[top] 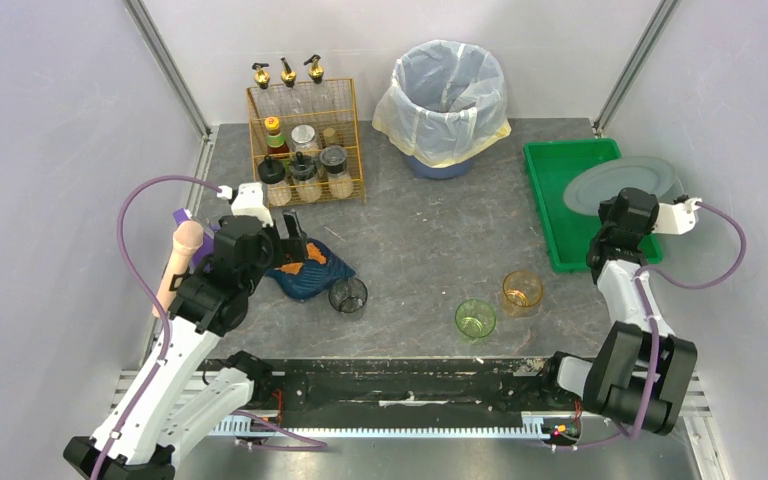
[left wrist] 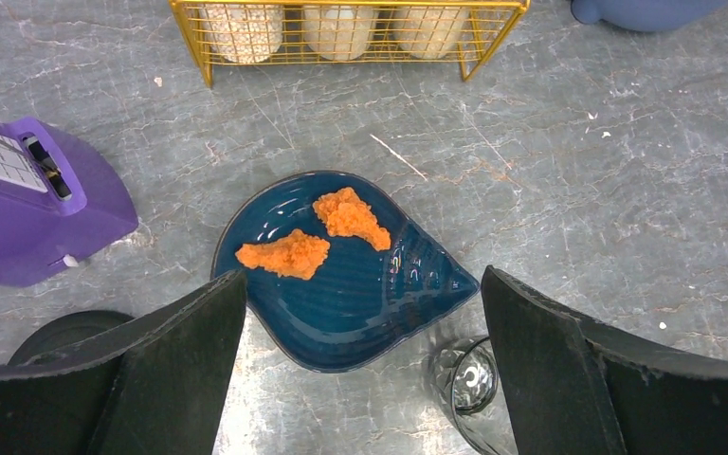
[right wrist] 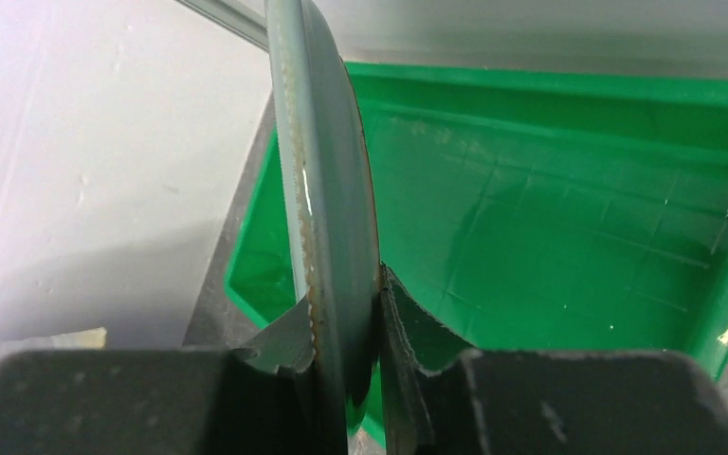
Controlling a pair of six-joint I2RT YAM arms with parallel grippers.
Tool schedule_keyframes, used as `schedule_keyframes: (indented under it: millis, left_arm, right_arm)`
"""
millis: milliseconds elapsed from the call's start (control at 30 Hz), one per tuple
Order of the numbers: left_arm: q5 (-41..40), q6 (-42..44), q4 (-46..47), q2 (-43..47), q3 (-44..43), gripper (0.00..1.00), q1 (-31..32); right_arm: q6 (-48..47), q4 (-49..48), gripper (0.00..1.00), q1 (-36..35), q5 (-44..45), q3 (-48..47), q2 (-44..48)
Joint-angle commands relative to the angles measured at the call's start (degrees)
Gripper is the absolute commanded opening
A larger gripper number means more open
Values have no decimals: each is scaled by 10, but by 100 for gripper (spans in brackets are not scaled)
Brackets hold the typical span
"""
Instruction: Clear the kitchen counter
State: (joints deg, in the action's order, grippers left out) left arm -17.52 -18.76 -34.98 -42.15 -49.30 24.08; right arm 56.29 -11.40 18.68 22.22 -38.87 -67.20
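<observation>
While your right gripper (right wrist: 346,322) is clenching the rim of the grey plate (right wrist: 327,190), it is holding that plate over the green tray (right wrist: 550,218), which is sitting at the far right of the kitchen counter (top: 420,250). Your left gripper (left wrist: 362,284) is hanging with its jaws spread wide above the blue dish (left wrist: 351,327), which is carrying two orange food pieces (left wrist: 284,254) on the counter's left part. A clear glass (left wrist: 469,379) is standing just beside the dish, a purple device (left wrist: 28,209) is lying to the dish's left, and the yellow wire rack (left wrist: 341,59) is standing beyond.
</observation>
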Motion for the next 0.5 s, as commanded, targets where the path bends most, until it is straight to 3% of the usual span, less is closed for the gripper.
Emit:
schedule_keyframes:
  millis: [0,467]
  left_arm:
    - [-14,18,20,-5,3,98,-3]
    - [-26,23,23,-24,4,98,-4]
  right_arm:
    - [68,-132,0,11,-29,-9,-33]
    - [96,-187,2,14,-138,-102,-260]
